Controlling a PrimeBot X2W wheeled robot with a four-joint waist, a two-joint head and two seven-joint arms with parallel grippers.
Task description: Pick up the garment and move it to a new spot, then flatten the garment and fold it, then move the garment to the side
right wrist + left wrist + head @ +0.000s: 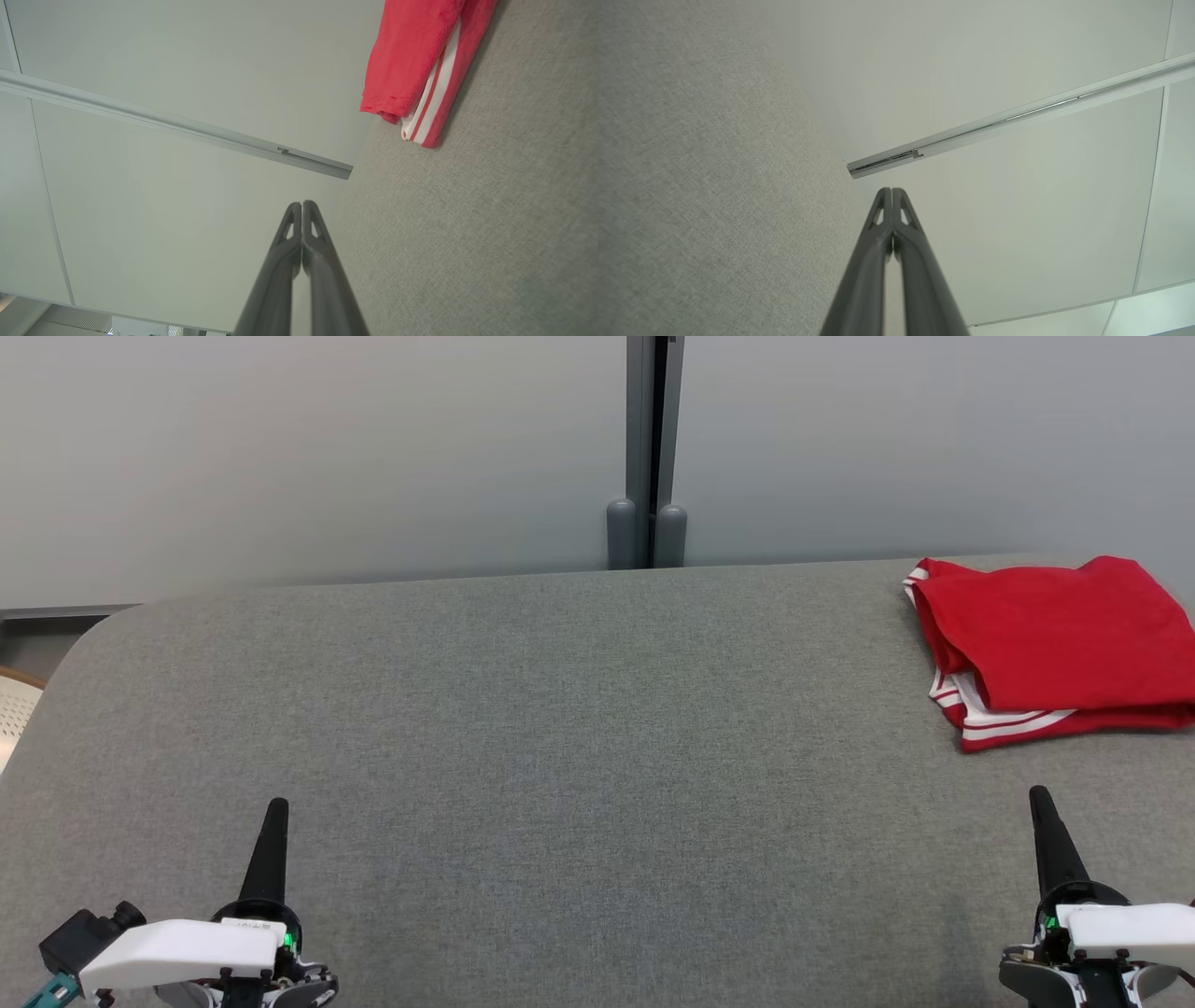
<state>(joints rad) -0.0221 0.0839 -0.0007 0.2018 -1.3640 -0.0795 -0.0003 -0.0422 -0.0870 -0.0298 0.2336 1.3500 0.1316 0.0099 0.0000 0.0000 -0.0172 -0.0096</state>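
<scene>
1. Garment (1055,644): we see it lying folded into a rough rectangle at the far right of the surface (560,728), close to the far edge, with its right side cut off by the picture's border.
2. Its cloth is bright red, soft and matte. White and red striped bands show along its left and near edges, where the layers stack. In the right wrist view the garment (411,60) looks slightly fuzzy, and the striped trim looks smoother.
3. Right gripper (1038,793): we find it at the lower right, nearer to us than the garment and apart from it. Its two dark tapered fingers are clenched tip to tip on nothing, which the right wrist view (302,204) confirms.
4. Left gripper (277,803): it sits at the lower left, well apart from the garment across the bare cloth. Its fingers are likewise pressed together and empty, meeting in a narrow point in the left wrist view (892,191).
5. Each gripper has a white, blocky housing with a small green light at its base.
6. The surface is covered in grey woven fabric, flecked and slightly coarse, with a rounded far left corner.
7. Behind it we see a wall (280,448) of smooth, pale grey panels. A grey post (649,448) joins them and ends in two rounded caps.
8. A pale metal rail (1017,116) crosses the panels in both wrist views.
</scene>
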